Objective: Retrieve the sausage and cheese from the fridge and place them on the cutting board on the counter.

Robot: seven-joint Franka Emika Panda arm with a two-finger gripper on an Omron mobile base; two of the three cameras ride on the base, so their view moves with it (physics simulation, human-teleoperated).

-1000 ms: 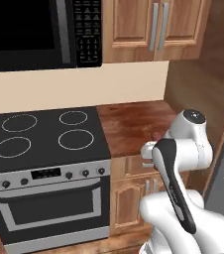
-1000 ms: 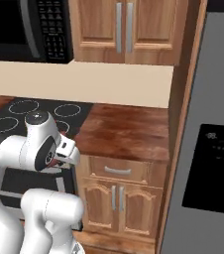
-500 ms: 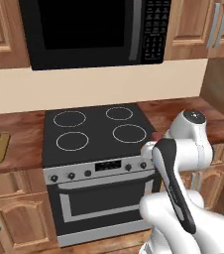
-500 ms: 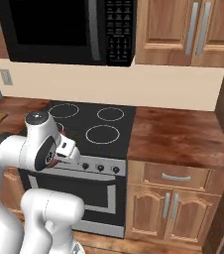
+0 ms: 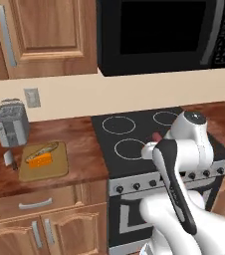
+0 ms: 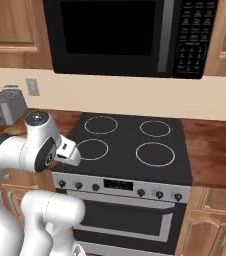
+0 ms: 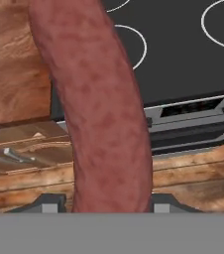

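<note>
The dark red-brown sausage runs up the middle of the hand view, and my gripper is shut on it, one dark fingertip on each side. Its red end peeks out beside my hand above the stove's front left. The tan cutting board lies on the reddish-brown counter, left of the stove. The orange cheese wedge rests on the board, with a thin pale object behind it. The fridge is out of view.
A black stovetop with white rings sits before me, its oven front and knobs below and a black microwave above. A grey toaster stands behind the board. Wood cabinets with silver handles run under the counter.
The base has driven left along the counter, so the whole scene has slid right. The toaster and cutting board have come into view. The arm's pose with the sausage is unchanged.
</note>
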